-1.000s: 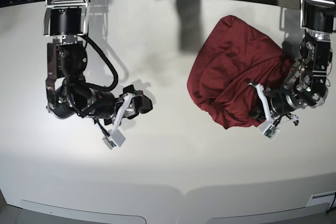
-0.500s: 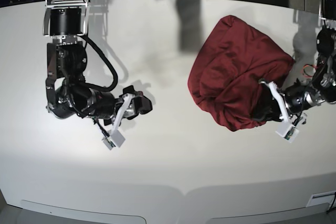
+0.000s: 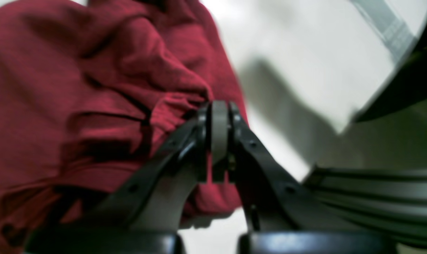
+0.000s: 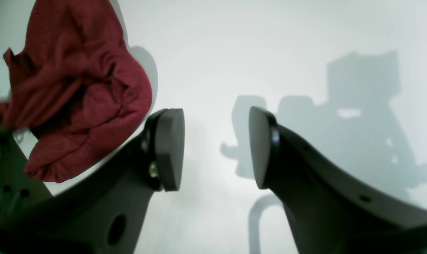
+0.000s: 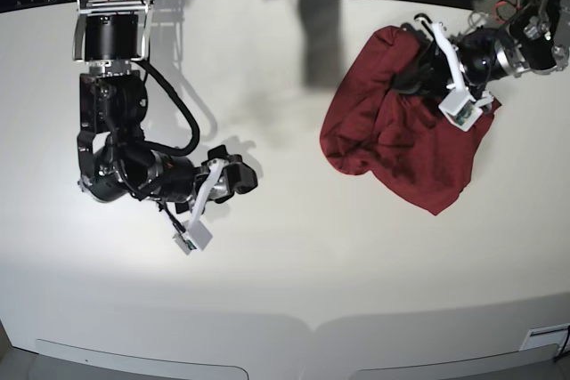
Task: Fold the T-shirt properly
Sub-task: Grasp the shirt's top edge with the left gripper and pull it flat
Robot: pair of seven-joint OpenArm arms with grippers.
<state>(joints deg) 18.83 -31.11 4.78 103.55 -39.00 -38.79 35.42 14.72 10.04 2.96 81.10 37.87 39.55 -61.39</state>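
Shirt (image 5: 401, 131) bunched on desk (image 5: 294, 273) far right side. Left end effector (image 3: 218, 120) pinched on fabric fold near top, likely to lift and spread heap. Right end effector (image 4: 215, 148) parted, empty, waiting well apart. Sleeves, collar buried in folds; left wrist view blurred.
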